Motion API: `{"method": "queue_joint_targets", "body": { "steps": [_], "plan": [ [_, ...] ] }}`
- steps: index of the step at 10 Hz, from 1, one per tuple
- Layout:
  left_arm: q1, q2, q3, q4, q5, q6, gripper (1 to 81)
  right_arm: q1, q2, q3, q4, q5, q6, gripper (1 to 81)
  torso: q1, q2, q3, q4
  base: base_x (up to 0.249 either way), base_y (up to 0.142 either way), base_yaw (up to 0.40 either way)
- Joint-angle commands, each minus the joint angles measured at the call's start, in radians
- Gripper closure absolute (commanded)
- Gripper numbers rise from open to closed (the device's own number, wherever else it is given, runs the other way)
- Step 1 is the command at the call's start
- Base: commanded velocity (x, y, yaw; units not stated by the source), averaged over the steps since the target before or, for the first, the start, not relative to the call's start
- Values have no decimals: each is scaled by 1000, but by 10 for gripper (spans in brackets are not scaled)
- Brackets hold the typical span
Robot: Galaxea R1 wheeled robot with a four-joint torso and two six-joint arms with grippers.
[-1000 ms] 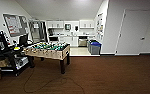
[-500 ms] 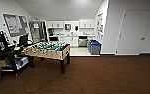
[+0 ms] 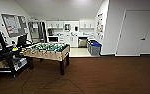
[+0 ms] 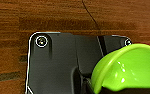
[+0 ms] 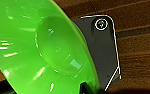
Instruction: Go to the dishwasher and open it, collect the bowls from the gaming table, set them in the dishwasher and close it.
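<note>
A room with a dark brown wood-look floor (image 3: 103,75), seen from the head view. In the left middle of the frame stands a table-football table (image 3: 47,51) with a green field. At far left is a dark desk (image 3: 6,53) carrying monitors. Through an opening at centre is a kitchenette with white cabinets (image 3: 66,25); the dishwasher (image 3: 82,42), a grey front under the counter, sits in the upper centre. Just right of it stand grey bins with blue lids (image 3: 94,47). A white door (image 3: 134,32) fills the upper right.

In the left wrist view, a lime-green small bowl (image 4: 131,70) sits at the lower right, apparently grasped at its lower rim; the jaws are hard to make out. In the right wrist view, a wide green bowl (image 5: 41,50) fills the left, its lower rim seemingly grasped too.
</note>
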Motion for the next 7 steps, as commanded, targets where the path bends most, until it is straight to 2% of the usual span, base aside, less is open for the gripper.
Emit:
{"method": "queue_joint_targets", "body": {
  "steps": [1,3,7],
  "plan": [
    [-48,-6,5,3,44,0,811,37,8,12,-21,-42,-8,811,0,0,0,0,136,0,0],
    [-48,-6,5,3,44,0,811,37,8,12,-21,-42,-8,811,0,0,0,0,136,0,0],
    [-48,-6,5,3,44,1,811,34,6,12,-22,-41,-8,811,0,0,0,0,143,-75,0]
  ]
}}
